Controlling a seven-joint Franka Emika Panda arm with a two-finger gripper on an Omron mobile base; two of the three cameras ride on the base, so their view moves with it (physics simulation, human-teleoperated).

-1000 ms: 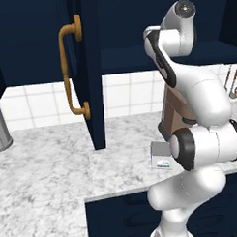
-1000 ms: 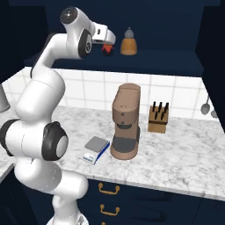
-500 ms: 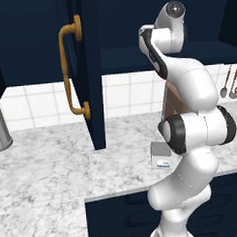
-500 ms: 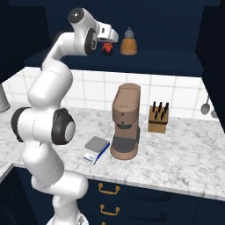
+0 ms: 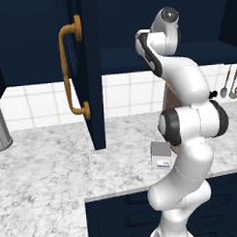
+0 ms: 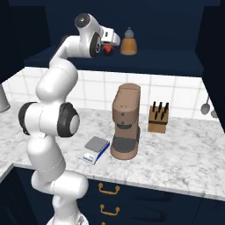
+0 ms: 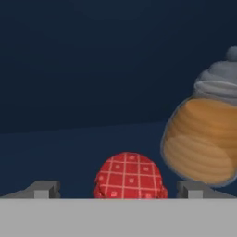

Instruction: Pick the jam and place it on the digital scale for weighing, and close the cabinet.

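jam (image 7: 128,175) sits on the cabinet (image 5: 92,68) shelf between my gripper (image 7: 118,189) fingers, spread wide, not gripped. i judge everything remains: grasp, carry to scale (image 6: 96,144), shut door.

Jam (image 7: 129,176) base below hand view's edge

You've got one jam (image 7: 129,177) jar and one orange bottle (image 7: 202,139) on the cabinet (image 6: 132,57) shelf, so two things up there. On the desk (image 6: 184,154) you can count one digital scale (image 6: 96,148), one coffee machine (image 6: 125,121) and one knife block (image 6: 158,117) with four handles. One open cabinet door (image 5: 87,68), one golden handle (image 5: 70,69). Three utensils (image 5: 230,82) hang on the wall.
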